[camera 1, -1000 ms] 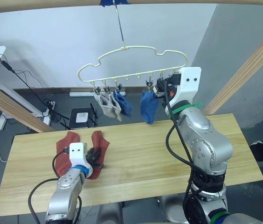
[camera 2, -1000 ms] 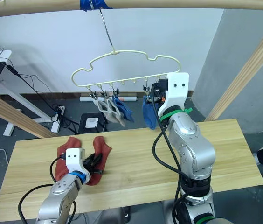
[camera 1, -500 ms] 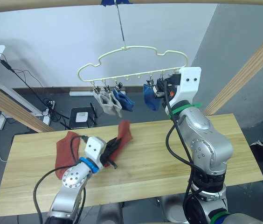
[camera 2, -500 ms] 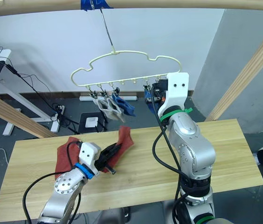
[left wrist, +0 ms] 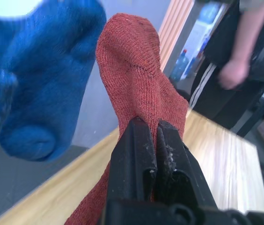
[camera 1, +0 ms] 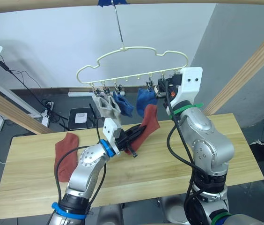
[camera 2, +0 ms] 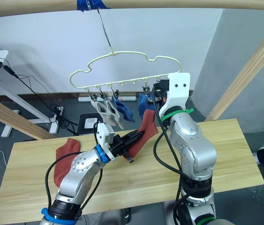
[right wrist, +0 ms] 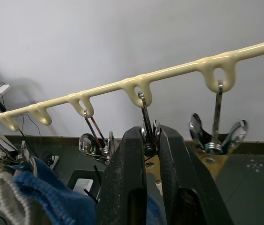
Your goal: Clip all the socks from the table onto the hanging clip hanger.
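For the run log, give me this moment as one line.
left gripper: shut on rust-red sock, raised toward clip hanger | right gripper: pinching a clip | second rust-red sock on table

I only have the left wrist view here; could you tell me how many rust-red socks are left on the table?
Observer: One rust-red sock lies on the table, near its left end.
Operator: Thank you. What is the right gripper doing?
Observer: The right gripper is shut on a metal clip of the clip hanger.
Operator: And what already hangs there?
Observer: Two grey socks and two blue socks hang from the clips.
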### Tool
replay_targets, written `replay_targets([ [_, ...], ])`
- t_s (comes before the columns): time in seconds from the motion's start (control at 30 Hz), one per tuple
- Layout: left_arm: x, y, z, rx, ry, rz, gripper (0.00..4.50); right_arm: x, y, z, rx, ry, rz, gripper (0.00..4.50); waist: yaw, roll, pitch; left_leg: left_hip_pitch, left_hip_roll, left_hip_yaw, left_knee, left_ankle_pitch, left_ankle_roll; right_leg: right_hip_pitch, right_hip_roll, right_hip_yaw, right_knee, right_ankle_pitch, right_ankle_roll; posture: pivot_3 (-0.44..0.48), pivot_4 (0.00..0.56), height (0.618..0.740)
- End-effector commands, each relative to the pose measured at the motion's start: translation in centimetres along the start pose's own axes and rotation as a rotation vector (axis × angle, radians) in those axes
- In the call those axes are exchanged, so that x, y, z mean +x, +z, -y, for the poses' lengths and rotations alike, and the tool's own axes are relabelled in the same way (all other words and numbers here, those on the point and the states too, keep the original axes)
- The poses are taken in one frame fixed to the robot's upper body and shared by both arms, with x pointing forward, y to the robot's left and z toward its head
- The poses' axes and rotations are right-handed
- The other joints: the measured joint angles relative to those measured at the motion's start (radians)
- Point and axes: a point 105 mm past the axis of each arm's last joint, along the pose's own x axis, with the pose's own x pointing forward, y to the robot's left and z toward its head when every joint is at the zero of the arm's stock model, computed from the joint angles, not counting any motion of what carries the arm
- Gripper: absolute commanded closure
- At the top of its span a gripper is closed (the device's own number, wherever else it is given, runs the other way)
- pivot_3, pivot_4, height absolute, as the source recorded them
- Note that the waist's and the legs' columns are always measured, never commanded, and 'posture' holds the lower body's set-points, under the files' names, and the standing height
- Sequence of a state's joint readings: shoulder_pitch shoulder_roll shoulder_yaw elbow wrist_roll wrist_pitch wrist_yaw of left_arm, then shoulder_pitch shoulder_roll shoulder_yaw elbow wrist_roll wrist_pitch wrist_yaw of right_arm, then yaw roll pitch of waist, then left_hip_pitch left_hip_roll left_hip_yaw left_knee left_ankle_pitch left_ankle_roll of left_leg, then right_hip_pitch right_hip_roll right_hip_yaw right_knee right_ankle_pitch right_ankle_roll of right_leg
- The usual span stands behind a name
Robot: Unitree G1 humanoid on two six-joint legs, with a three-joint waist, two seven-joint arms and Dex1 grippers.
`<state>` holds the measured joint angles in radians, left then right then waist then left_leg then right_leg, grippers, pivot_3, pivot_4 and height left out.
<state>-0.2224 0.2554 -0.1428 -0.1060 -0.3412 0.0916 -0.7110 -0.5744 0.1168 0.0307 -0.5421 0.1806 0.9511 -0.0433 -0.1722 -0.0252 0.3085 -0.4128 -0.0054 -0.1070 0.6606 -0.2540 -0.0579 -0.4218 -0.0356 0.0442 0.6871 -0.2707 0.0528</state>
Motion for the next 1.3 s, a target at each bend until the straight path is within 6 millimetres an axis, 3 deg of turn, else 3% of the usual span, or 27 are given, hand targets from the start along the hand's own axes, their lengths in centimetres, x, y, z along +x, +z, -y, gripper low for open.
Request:
replay_targets([
  [0.03, 0.5, 0.9, -0.4, -0.024, 0.006, 0.046, 4.5, -0.4, 1.5, -0.6, 0.001, 0.028, 0.061, 4.42, 0.0, 0.0, 0.0, 0.0, 0.0, 0.0, 0.0, 0.0, 0.0, 0.0, 0.0, 0.0, 0.0, 0.0, 0.0, -0.294, 0.27, 0.74],
  [0.8, 2.6, 1.4, -0.1, -0.286, -0.055, 0.051, 4.5, -0.6, 1.6, -0.5, -0.001, 0.02, 0.061, 4.42, -0.023, 0.0, 0.0, -0.002, 0.0, 0.0, 0.0, 0.0, 0.0, 0.0, 0.0, 0.0, -0.003, 0.001, 0.002, -0.316, 0.268, 0.74],
  [1.1, 2.3, 0.9, 0.9, -0.431, -0.113, 0.018, 4.5, -0.6, 1.6, -0.4, -0.002, 0.014, 0.061, 4.42, -0.023, 0.0, 0.0, -0.002, 0.0, 0.0, 0.0, 0.0, 0.0, 0.0, 0.0, 0.0, -0.003, 0.001, 0.002, -0.316, 0.27, 0.74],
  [1.3, 2.4, 1.5, 0.1, -0.499, -0.083, 0.048, 4.5, -0.6, 1.6, -0.3, -0.003, 0.013, 0.06, 4.42, -0.023, 0.0, 0.0, -0.002, 0.0, 0.0, 0.0, 0.0, 0.0, 0.0, 0.0, 0.0, -0.003, 0.001, 0.002, -0.316, 0.271, 0.74],
])
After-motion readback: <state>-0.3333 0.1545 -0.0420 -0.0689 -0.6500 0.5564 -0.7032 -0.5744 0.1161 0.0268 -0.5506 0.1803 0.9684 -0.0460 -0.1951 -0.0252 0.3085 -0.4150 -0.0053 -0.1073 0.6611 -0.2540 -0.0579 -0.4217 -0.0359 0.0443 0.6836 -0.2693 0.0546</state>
